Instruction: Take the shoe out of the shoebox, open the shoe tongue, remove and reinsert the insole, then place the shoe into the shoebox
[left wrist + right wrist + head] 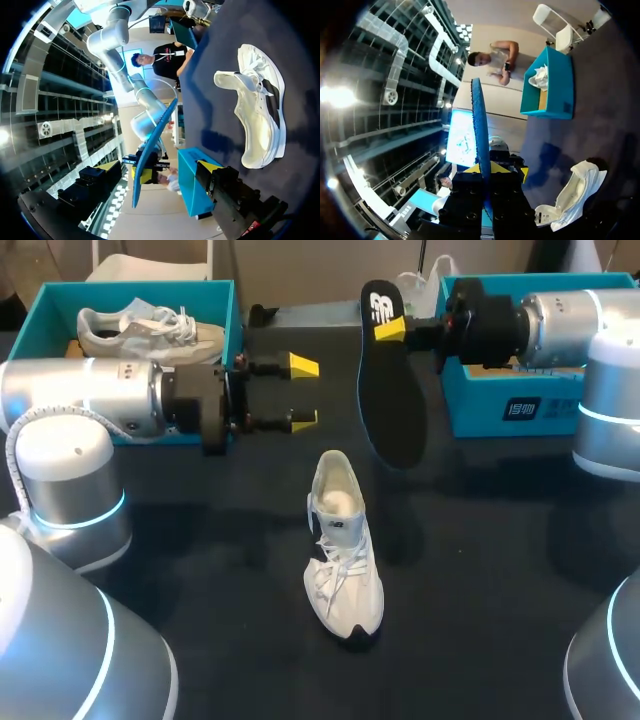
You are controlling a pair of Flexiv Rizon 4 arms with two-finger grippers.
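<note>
Pinched the black insole tight in the right claw, held the left claw wide apart and bare (white shoe down below, between the two).

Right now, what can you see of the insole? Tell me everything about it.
The insole is out of the shoe, held in the air over the table by the right gripper, which pinches it near the heel end. Its upper face looks black with white print at the heel. Its edge and underside look blue and foam-like. It is long, thin and slightly curved, and its toe end points toward the white shoe without touching it.
</note>
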